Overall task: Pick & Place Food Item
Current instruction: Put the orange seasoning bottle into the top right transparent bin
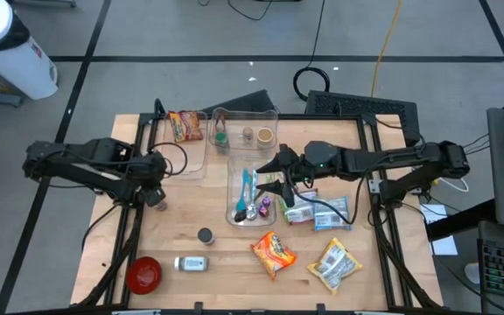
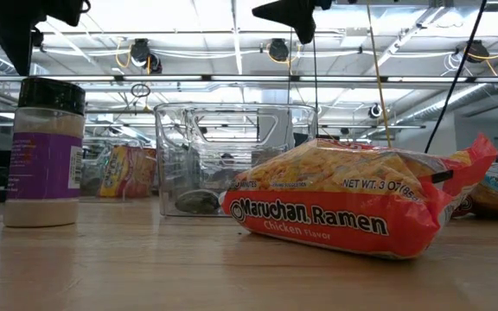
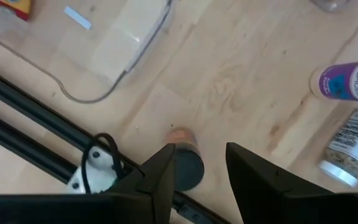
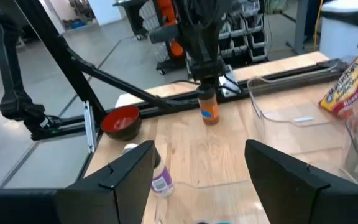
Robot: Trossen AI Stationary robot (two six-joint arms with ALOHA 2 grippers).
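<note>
A small jar (image 3: 187,167) with a dark lid and an orange body stands upright on the wood near the table's left rail. My left gripper (image 3: 201,173) is open right above it, and the jar's lid shows partly behind one finger. The right wrist view shows the same jar (image 4: 209,109) under that gripper. My right gripper (image 4: 201,168) is open and empty above the narrow clear bin (image 1: 250,191) at mid table. A ramen pack (image 1: 274,253) lies flat near the front edge, and another ramen pack (image 1: 185,125) lies in the clear tray at the far left. My left gripper comes at the jar from above, pointing down, with its fingers (image 3: 166,177) well above the lid (image 3: 190,169). They do not touch it. The jar stands upright on the table.
A red bowl (image 1: 144,274), a lying white-label spice jar (image 1: 191,262) and a standing dark-lid jar (image 1: 205,235) are at the front left. Snack bags (image 1: 335,265) lie at the front right. A clear bin (image 1: 245,127) with jars stands at the back. Black rails run along both sides.
</note>
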